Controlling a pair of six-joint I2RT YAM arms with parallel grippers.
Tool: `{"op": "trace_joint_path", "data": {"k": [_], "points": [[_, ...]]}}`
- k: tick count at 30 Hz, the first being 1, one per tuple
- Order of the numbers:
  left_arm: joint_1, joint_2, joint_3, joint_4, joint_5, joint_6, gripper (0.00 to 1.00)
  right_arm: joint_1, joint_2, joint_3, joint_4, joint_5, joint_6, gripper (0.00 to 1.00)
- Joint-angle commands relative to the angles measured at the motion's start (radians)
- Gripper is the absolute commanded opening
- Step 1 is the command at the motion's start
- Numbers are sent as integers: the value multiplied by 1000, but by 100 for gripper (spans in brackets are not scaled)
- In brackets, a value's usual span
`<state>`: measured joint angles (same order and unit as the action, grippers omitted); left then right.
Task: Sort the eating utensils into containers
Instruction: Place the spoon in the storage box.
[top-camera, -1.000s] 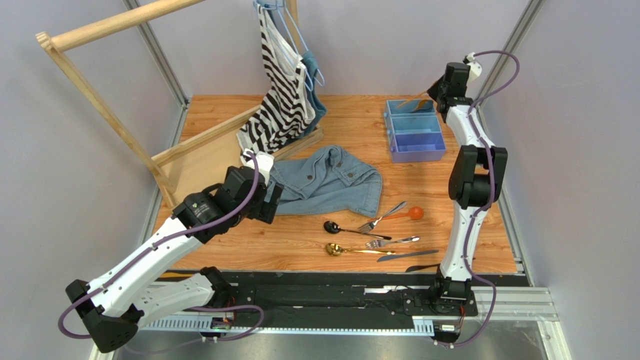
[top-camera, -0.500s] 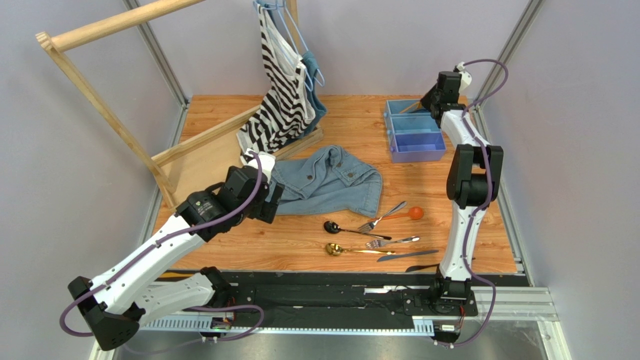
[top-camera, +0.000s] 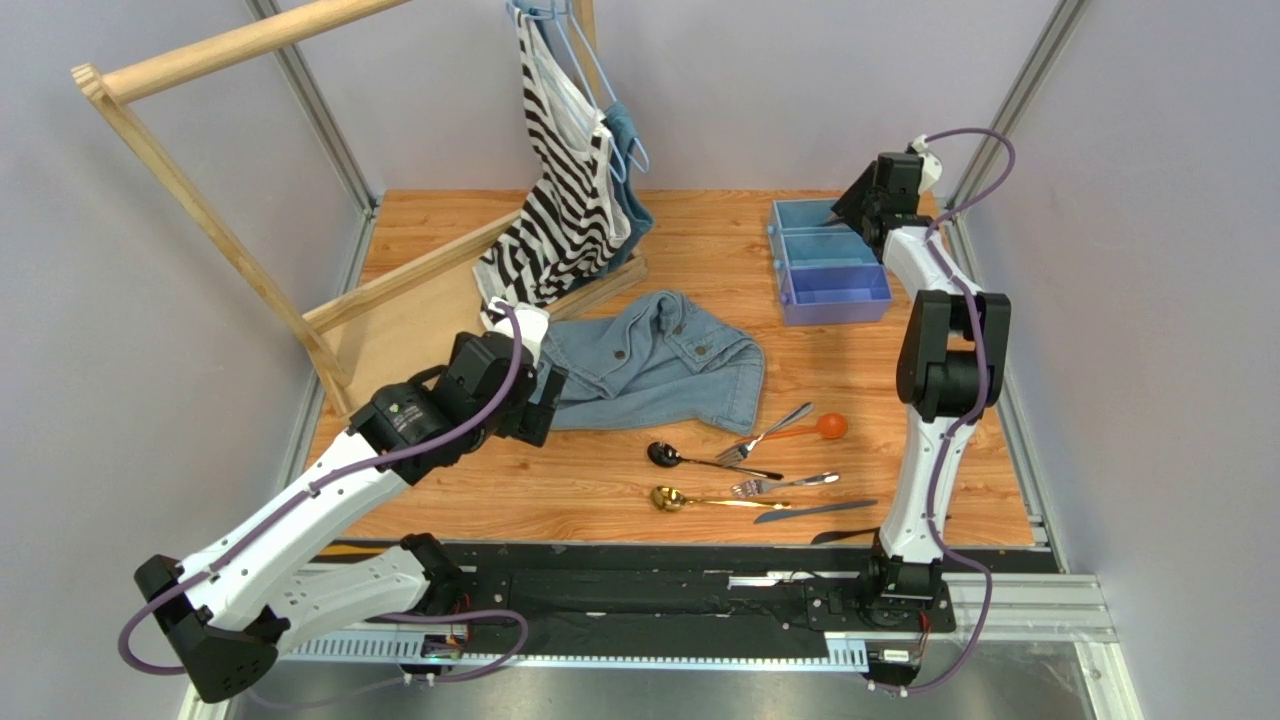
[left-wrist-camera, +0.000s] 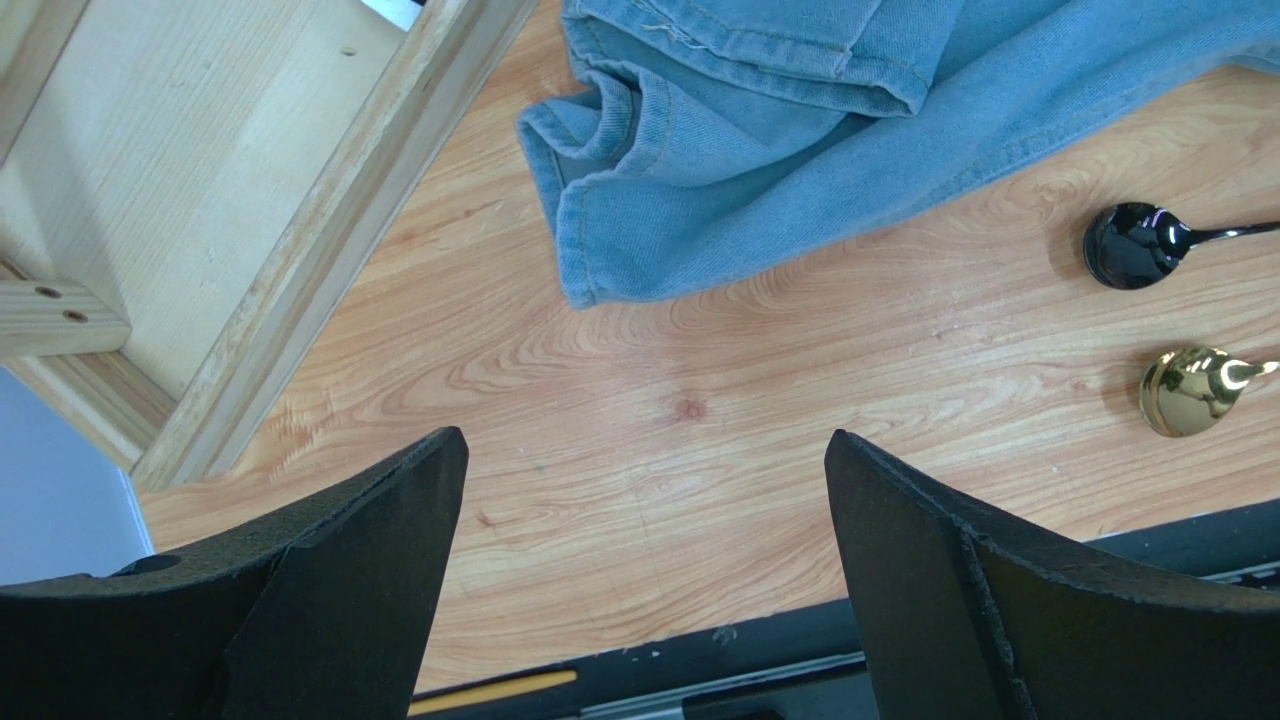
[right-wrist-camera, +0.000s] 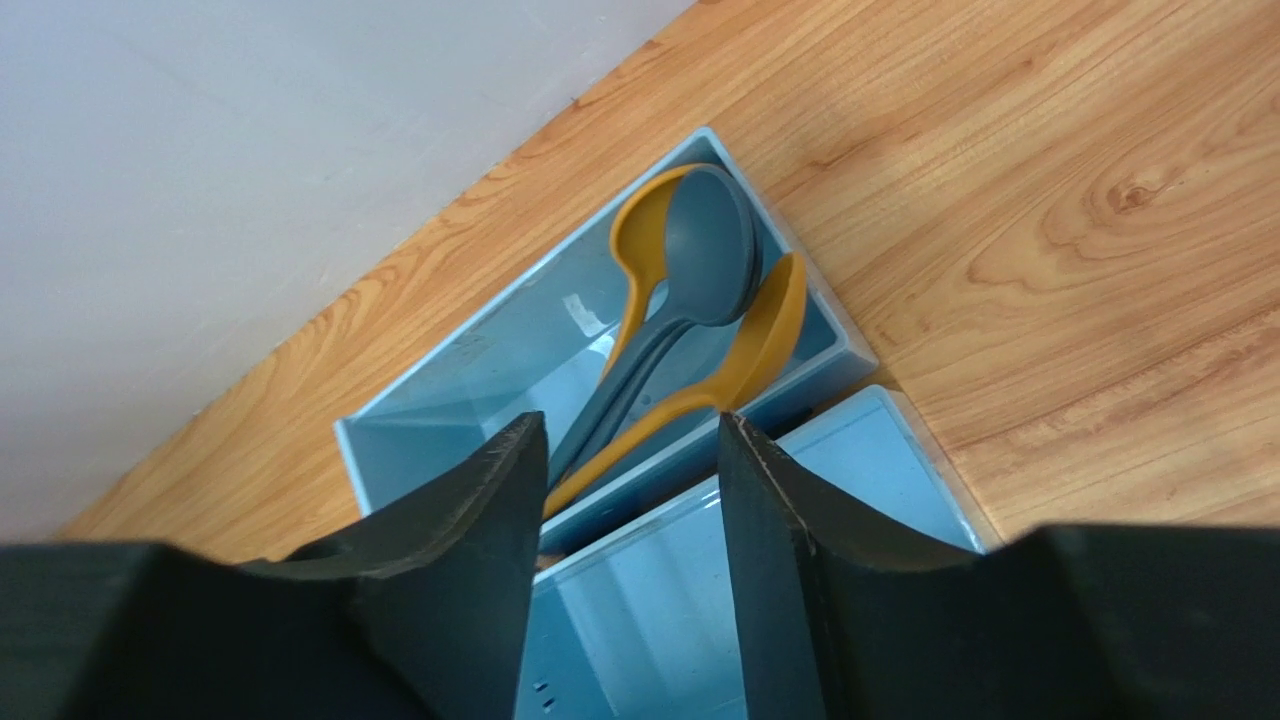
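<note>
The light blue tray (top-camera: 824, 294) stands at the back right. Its far compartment (right-wrist-camera: 451, 383) holds two yellow spoons (right-wrist-camera: 759, 342) and two grey-blue spoons (right-wrist-camera: 706, 240). My right gripper (right-wrist-camera: 631, 420) hovers just above the tray (top-camera: 860, 203), open, with nothing between its fingers. On the near table lie a black spoon (top-camera: 663, 453), a gold spoon (top-camera: 666, 498), an orange spoon (top-camera: 830, 426), two silver forks (top-camera: 766, 437) and a dark knife (top-camera: 812, 512). My left gripper (left-wrist-camera: 643, 438) is wide open over bare wood, left of the black spoon (left-wrist-camera: 1135, 245) and the gold spoon (left-wrist-camera: 1195, 390).
A crumpled denim jacket (top-camera: 661, 360) lies mid-table, just right of the left gripper (top-camera: 534, 405). A wooden clothes rack (top-camera: 226, 195) fills the left side. A striped top (top-camera: 564, 165) hangs on it at the back centre.
The right gripper has shifted a little left over the tray and its jaws have opened, letting go of the utensil it carried. The left arm has not moved.
</note>
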<state>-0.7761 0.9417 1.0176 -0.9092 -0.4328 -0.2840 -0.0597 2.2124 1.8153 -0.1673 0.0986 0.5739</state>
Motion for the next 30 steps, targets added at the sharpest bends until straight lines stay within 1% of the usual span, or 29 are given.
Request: {"op": "trace_joint_path", "data": {"k": [1,3,7,9,10,13,14,16,17,18,21,24,25,27,28,30], "points": [[6,-20,3,1,-20,-3,98,-2,-115,3,35,-11,-11,55],[6,-18,3,1,-21,-4,97,-2,-143,-1,37,-19,-6,59],[6,-18,3,1,-20,-1,98,0,-200,-19,48,-69,9,60],[8,-12,4,-3,-23,-1,98,0,-249,-48,54,-85,24,61],[8,-11,4,-2,-20,2,98,0,-269,-68,63,-124,30,61],[9,0,7,0,-4,5,98,0,-354,-154,90,-157,50,63],[9,0,6,3,0,6,98,0,-402,-174,94,-175,60,64],[9,6,4,9,15,11,98,0,-451,-241,95,-198,76,65],[9,8,6,12,31,12,98,0,-505,-272,101,-203,87,65],[9,5,6,19,43,17,98,0,-531,-327,110,-206,101,67],[9,-4,-1,39,77,29,98,0,-632,-440,129,-241,125,70],[9,-1,-1,59,114,39,98,0,-743,-536,141,-275,150,71],[9,0,-1,69,130,45,98,0,-772,-603,140,-283,161,72],[9,11,2,90,180,57,98,0,-864,-686,160,-290,170,73],[9,19,9,95,193,60,98,0,-896,-762,158,-295,172,73],[9,37,16,107,232,63,98,0,-985,-827,183,-301,176,73]]}}
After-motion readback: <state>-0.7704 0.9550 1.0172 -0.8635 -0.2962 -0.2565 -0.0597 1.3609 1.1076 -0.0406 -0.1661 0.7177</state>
